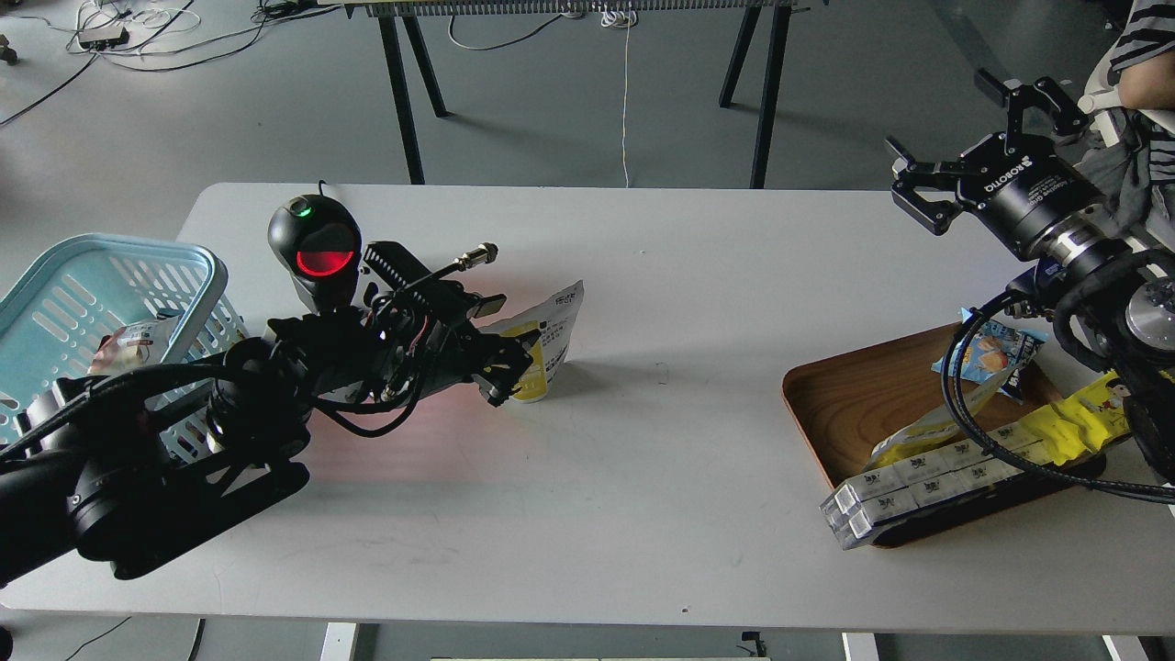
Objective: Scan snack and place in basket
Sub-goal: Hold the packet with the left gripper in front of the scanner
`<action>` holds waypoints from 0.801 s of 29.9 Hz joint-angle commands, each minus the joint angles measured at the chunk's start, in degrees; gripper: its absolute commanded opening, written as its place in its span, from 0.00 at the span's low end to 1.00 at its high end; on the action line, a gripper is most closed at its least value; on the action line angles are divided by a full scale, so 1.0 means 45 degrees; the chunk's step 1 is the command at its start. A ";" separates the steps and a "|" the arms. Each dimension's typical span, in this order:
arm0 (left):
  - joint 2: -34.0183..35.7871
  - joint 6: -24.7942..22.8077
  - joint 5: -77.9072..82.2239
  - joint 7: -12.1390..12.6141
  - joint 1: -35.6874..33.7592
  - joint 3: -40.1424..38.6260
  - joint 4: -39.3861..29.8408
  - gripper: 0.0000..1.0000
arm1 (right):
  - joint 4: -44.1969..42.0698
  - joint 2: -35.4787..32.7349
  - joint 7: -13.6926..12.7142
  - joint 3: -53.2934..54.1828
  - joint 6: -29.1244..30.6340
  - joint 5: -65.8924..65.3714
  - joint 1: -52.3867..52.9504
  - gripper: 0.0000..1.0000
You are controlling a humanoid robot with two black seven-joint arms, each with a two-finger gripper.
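The snack (549, 338), a pouch with a yellow lower part and a white printed upper part, leans tilted on the white table (643, 441) left of centre. My left gripper (510, 365) is shut on the pouch's left lower edge, low over the table. A black dome scanner (317, 246) with a red window and a green light stands just behind my left arm. The light blue basket (184, 266) sits at the far left, partly hidden by my left arm. My right gripper (955, 138) is open and empty, raised at the far right.
A brown wooden tray (854, 404) at the right holds a small blue packet (991, 353), a long bright-yellow wrapper (1069, 427) and white boxes (904, 487). One packet (128, 344) lies in the basket. A person sits at the top right corner.
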 commanded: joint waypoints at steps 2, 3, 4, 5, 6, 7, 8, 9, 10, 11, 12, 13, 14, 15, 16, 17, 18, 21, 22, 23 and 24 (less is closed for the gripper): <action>-0.0015 0.0001 -0.0001 0.0019 -0.0003 -0.0020 -0.0020 0.02 | 0.0001 0.0001 -0.0001 -0.0017 0.0000 0.0001 0.0002 1.00; 0.0004 0.0001 -0.0001 0.0019 -0.0003 -0.0020 -0.0020 0.01 | 0.0001 0.0001 -0.0001 -0.0017 0.0000 0.0001 0.0002 1.00; 0.0024 0.0001 -0.0001 0.0019 -0.0003 -0.0020 -0.0039 0.01 | 0.0001 -0.0018 -0.0001 -0.0017 0.0000 0.0001 0.0002 1.00; 0.0063 0.0001 -0.0001 0.0019 -0.0003 -0.0020 -0.0059 0.01 | 0.0001 0.0001 -0.0001 -0.0017 0.0000 0.0001 0.0002 1.00; 0.0083 0.0001 -0.0001 0.0019 -0.0003 -0.0039 -0.0098 0.01 | 0.0001 -0.0018 -0.0001 -0.0017 0.0000 0.0001 0.0002 1.00; 0.0121 0.0001 -0.0001 0.0019 -0.0003 -0.0059 -0.0137 0.00 | 0.0001 -0.0018 -0.0001 -0.0017 0.0000 0.0001 0.0002 1.00; 0.0199 0.0001 -0.0001 0.0019 -0.0003 -0.0059 -0.0215 0.00 | 0.0001 -0.0018 -0.0001 -0.0017 0.0000 0.0001 0.0002 1.00; 0.0277 0.0001 -0.0001 0.0000 -0.0003 -0.0078 -0.0293 0.00 | 0.0001 -0.0018 -0.0001 -0.0017 -0.0019 0.0001 0.0002 1.00; 0.0394 0.0001 -0.0001 0.0000 -0.0023 -0.0079 -0.0410 0.00 | 0.0001 -0.0018 -0.0001 -0.0017 -0.0019 0.0001 0.0002 1.00; 0.0550 0.0001 -0.0001 -0.0020 -0.0081 -0.0079 -0.0585 0.00 | 0.0001 -0.0018 -0.0001 -0.0017 -0.0019 0.0001 0.0002 1.00; 0.0726 0.0001 -0.0001 -0.0020 -0.0139 -0.0079 -0.0741 0.00 | 0.0001 -0.0018 -0.0001 -0.0017 -0.0019 0.0001 0.0002 1.00; 0.0901 0.0001 -0.0001 -0.0039 -0.0179 -0.0079 -0.0859 0.00 | 0.0001 -0.0018 -0.0001 -0.0017 -0.0039 0.0001 0.0002 1.00; 0.1116 0.0001 -0.0001 -0.0059 -0.0256 -0.0098 -0.0937 0.00 | 0.0001 -0.0018 -0.0001 -0.0017 -0.0019 0.0001 0.0002 1.00; 0.1292 0.0001 -0.0001 -0.0136 -0.0354 -0.0137 -0.0996 0.00 | 0.0001 -0.0018 -0.0001 -0.0017 -0.0039 0.0001 0.0002 1.00; 0.1410 0.0001 -0.0001 -0.0234 -0.0490 -0.0176 -0.1113 0.00 | 0.0001 -0.0018 -0.0001 -0.0017 -0.0039 0.0001 0.0002 1.00; 0.1604 0.0001 -0.0001 -0.0351 -0.0724 -0.0176 -0.1191 0.00 | 0.0020 -0.0018 -0.0001 -0.0017 -0.0019 0.0001 0.0002 1.00; 0.1780 0.0001 -0.0001 -0.0429 -0.0939 -0.0196 -0.1269 0.00 | 0.0020 -0.0018 -0.0001 -0.0017 -0.0019 0.0001 0.0002 1.00; 0.2230 0.0001 -0.0001 -0.0683 -0.1350 -0.0215 -0.1406 0.00 | 0.0020 -0.0018 -0.0001 -0.0017 -0.0039 0.0001 0.0002 1.00; 0.2347 0.0001 -0.0001 -0.0800 -0.1467 -0.0215 -0.1407 0.00 | 0.0020 -0.0018 -0.0001 -0.0017 -0.0039 0.0001 0.0002 1.00; 0.2406 0.0001 -0.0001 -0.0859 -0.1526 -0.0235 -0.1407 0.00 | 0.0020 -0.0018 -0.0001 -0.0017 -0.0039 0.0001 0.0021 1.00; 0.2446 0.0001 -0.0001 -0.0898 -0.1527 -0.0254 -0.1426 0.00 | 0.0020 -0.0018 -0.0001 -0.0036 -0.0039 0.0001 0.0021 1.00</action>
